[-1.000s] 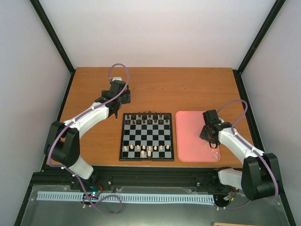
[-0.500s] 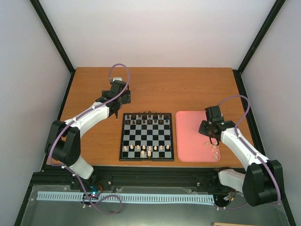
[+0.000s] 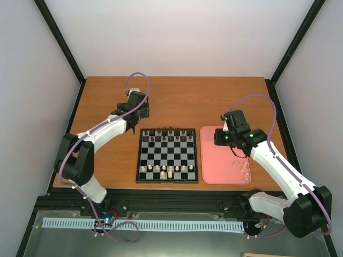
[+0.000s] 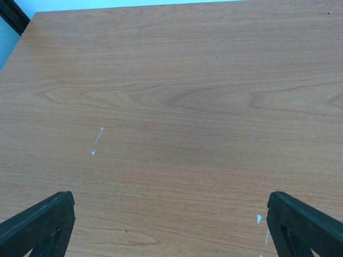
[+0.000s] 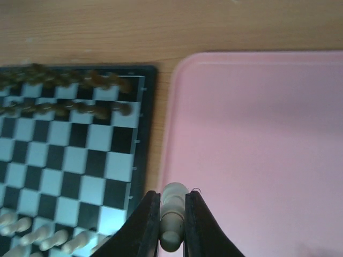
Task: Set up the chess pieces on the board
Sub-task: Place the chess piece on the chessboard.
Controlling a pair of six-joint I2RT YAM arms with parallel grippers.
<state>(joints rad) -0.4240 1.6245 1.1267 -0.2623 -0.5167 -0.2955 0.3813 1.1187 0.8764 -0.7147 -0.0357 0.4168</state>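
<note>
The black-and-white board lies mid-table, with dark pieces along its far rows and several cream chess pieces in its near rows. A few more cream pieces lie on the pink tray. My right gripper is shut on one cream chess piece, hovering over the tray's left part beside the board; from above the gripper shows there too. My left gripper is open over bare wood beyond the board's far left corner, its fingertips wide apart with nothing between.
The pink tray sits just right of the board with a narrow strip of wood between them. Black frame posts stand at the table's back corners. The table's far half is bare wood.
My right arm has lifted from the tray's right side and swung left and away toward the board, carrying the cream piece. The left arm has hardly moved.
</note>
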